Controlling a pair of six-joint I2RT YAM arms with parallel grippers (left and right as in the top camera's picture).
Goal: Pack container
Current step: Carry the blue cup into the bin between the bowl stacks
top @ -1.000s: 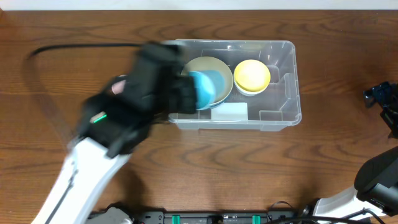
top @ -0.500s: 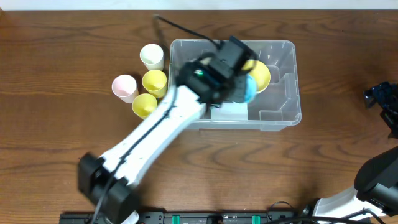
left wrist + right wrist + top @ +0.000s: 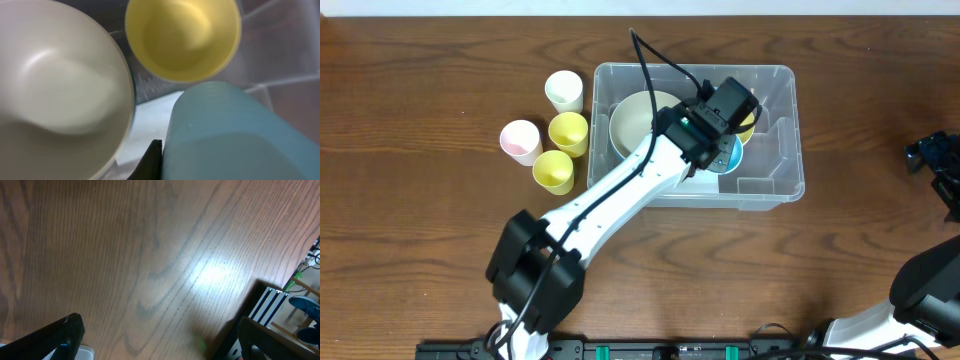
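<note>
Overhead: we see the container [image 3: 775,190] on the table [image 3: 420,250], far centre. Four cups [image 3: 569,131] stand just left of it, outside. The left arm [image 3: 620,195] reaches in over the near wall. The left gripper [image 3: 720,145] is inside the container, closed on a blue cup [image 3: 731,160]. A cream bowl [image 3: 635,120] fills the container's left part. A yellow bowl [image 3: 750,125] peeks out behind the gripper. The right arm [image 3: 925,285] sits at the right edge, well apart.

Left wrist: blue cup [image 3: 235,135] close up, against a dark finger [image 3: 150,162]. Cream bowl [image 3: 55,85] left, yellow bowl [image 3: 182,37] above, white label [image 3: 150,117] between them.

Right wrist: the right gripper [image 3: 159,322] has its jaws spread wide, holding nothing, over bare table [image 3: 125,245].
</note>
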